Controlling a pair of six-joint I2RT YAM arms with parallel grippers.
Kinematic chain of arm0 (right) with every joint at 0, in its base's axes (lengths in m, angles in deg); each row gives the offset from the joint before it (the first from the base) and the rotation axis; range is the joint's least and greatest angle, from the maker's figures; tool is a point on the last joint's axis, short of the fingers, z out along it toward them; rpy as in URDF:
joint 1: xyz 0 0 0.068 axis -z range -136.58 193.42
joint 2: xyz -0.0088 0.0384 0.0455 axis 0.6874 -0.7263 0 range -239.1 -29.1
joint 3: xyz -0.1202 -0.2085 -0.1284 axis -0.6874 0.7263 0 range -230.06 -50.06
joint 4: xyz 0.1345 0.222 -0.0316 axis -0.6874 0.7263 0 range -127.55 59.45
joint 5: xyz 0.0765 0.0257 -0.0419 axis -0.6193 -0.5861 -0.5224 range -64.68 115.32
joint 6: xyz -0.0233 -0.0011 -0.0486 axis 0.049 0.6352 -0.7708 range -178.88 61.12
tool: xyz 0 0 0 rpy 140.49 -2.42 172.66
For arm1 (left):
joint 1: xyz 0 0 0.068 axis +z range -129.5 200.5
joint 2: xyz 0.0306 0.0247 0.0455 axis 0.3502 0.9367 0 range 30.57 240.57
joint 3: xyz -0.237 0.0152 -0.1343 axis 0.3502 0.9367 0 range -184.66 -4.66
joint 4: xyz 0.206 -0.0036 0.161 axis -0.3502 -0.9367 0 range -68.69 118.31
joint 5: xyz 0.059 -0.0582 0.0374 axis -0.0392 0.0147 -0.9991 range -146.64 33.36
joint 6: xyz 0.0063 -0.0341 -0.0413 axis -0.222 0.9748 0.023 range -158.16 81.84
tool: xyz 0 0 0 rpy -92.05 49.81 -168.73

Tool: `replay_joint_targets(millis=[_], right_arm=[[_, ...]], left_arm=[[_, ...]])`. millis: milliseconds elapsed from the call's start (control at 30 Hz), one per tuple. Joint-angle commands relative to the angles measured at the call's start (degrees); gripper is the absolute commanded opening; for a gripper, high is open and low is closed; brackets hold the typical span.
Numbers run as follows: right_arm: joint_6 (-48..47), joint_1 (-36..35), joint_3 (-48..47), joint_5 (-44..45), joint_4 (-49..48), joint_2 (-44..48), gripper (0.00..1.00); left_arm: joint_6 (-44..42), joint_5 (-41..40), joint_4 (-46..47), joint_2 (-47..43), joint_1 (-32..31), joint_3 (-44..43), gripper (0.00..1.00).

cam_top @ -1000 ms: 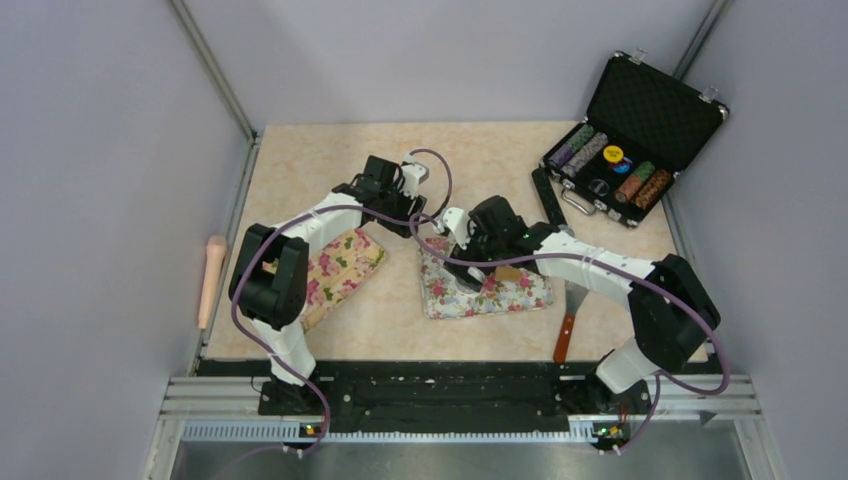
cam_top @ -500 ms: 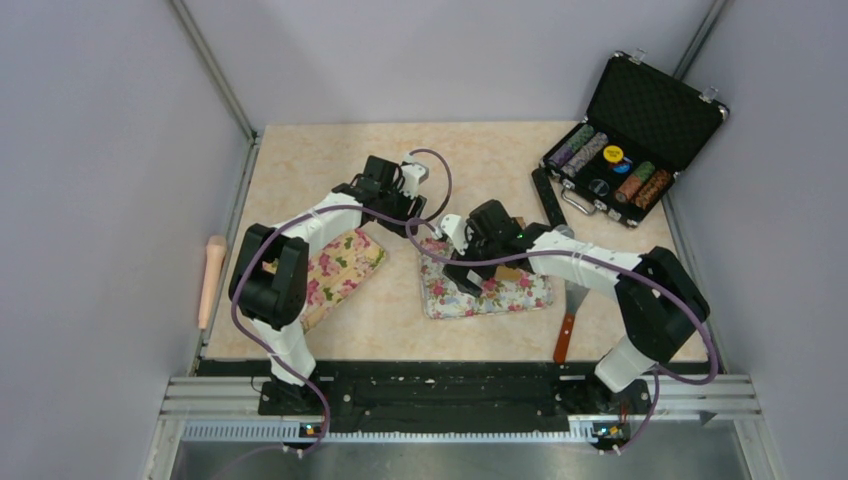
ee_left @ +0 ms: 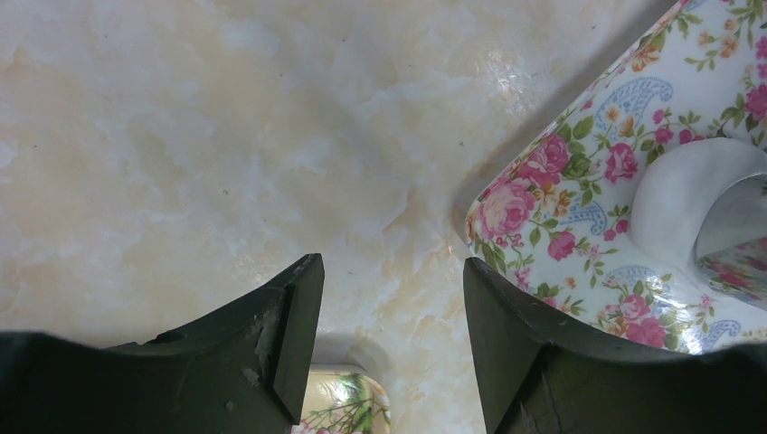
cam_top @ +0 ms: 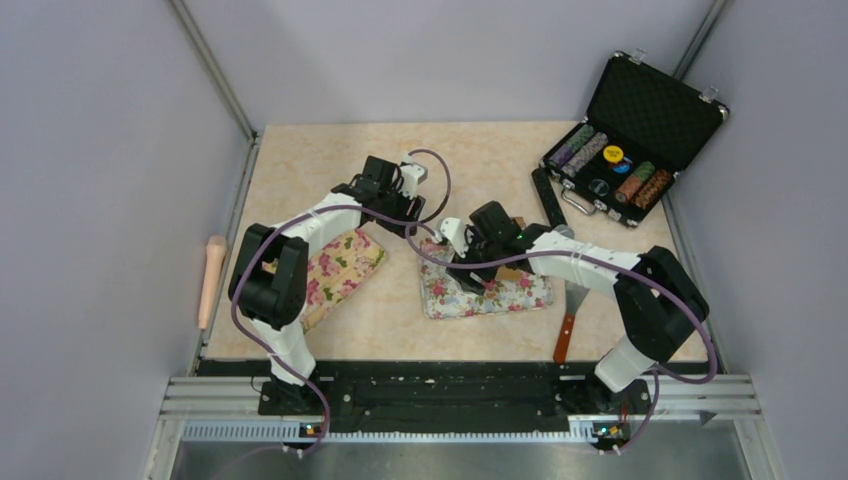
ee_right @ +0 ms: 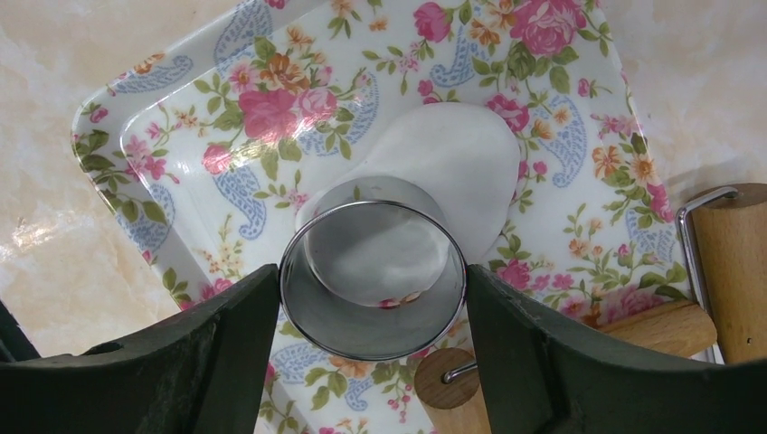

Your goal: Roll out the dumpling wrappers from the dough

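White and soft, the dough (ee_right: 452,158) lies as one thin flat sheet in the middle of the floral tray (ee_right: 101,136). It looks light, limp and a little tacky. Pinched at an edge it will likely stretch, tear or fold on itself, so a cut wrapper is better slid or lifted from beneath than squeezed. The steel ring (ee_right: 362,333) is the opposite: stiff, smooth and slippery, best taken across its width on the bare wall. It stands upright on the near edge of the sheet, dough showing through its bore, its nearest part seemingly over bare tray. The right gripper (ee_right: 369,276) straddles it with one finger against each side of the wall, so the ring appears held, though how firmly I cannot tell. A hard squeeze could make it pop out; a steady press straight down should cut cleanly. The left gripper (ee_left: 391,271) hangs over the table (ee_left: 181,136) just beside the tray's corner, its jaws moderately apart with nothing between them.
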Motion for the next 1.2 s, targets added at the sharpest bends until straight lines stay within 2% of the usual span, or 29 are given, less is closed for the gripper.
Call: replay_joint_targets(millis=[0,500,833,1167], right_arm=[[-1.71,-0.33,0.51,-1.38,-0.14,0.69,0.71],[-4.47,-3.07,1.14,1.26,-0.19,-0.05,0.54],[-5.51,-3.92,1.50,2.64,-0.15,-1.81,0.53],[-4.49,-2.10,-0.25,-0.64,2.52,-5.50,0.49]], left_arm=[[0.56,0.94,1.85,-2.72,0.33,0.13,0.63],[0.58,1.11,1.84,-2.38,0.46,0.13,0.63],[0.52,1.24,1.89,-2.61,0.56,0.11,0.63],[0.60,1.46,1.96,-3.20,0.74,0.37,0.63]])
